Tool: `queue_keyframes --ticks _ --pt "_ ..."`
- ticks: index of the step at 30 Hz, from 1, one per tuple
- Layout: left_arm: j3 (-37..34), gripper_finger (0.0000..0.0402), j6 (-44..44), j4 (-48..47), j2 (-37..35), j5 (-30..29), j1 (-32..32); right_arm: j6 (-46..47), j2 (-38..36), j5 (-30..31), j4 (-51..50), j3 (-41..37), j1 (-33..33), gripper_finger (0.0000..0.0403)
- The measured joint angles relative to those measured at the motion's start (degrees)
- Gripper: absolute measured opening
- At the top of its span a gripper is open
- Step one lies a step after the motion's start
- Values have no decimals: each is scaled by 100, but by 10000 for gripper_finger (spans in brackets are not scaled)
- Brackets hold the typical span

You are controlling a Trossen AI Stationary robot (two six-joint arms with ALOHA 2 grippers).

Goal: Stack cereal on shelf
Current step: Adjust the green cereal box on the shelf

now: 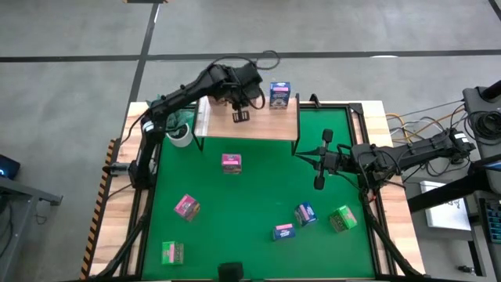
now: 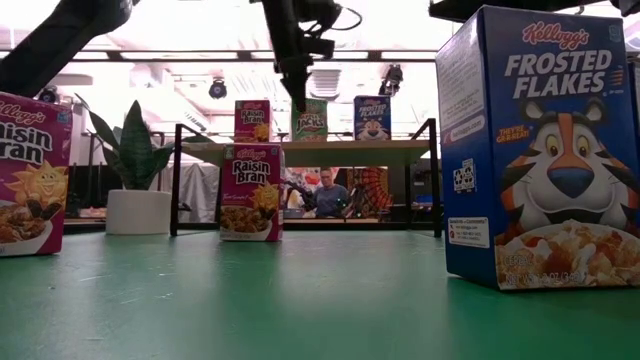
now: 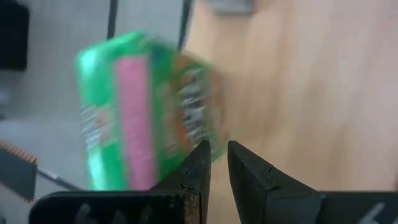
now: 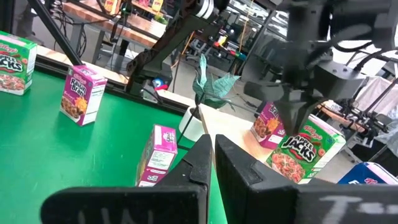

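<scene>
Over the shelf (image 1: 258, 125), the left arm stretches across, its pincer (image 3: 217, 163) pointing down with fingers almost together, just above a green cereal box (image 4: 305, 149) standing there. Pink and blue boxes stand beside it. Near the desk's (image 1: 258, 196) edge, the right pincer (image 1: 318, 182) waits, fingers pressed together.

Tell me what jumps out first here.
The left claw hangs over the wooden shelf at the table's far edge, just above a green Apple Jacks box standing between a Raisin Bran box and a blue Frosted Flakes box. Six more boxes lie scattered on the green mat.
</scene>
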Motion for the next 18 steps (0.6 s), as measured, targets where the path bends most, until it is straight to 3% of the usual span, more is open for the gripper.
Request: queue_keyframes --ticks 12,18 --pt "-1 39 -138 -14 0 -343 240 -22 2 0 1 0 0 13" --pt "-2 39 -247 209 0 214 168 -55 0 -1 1 0 0 13"
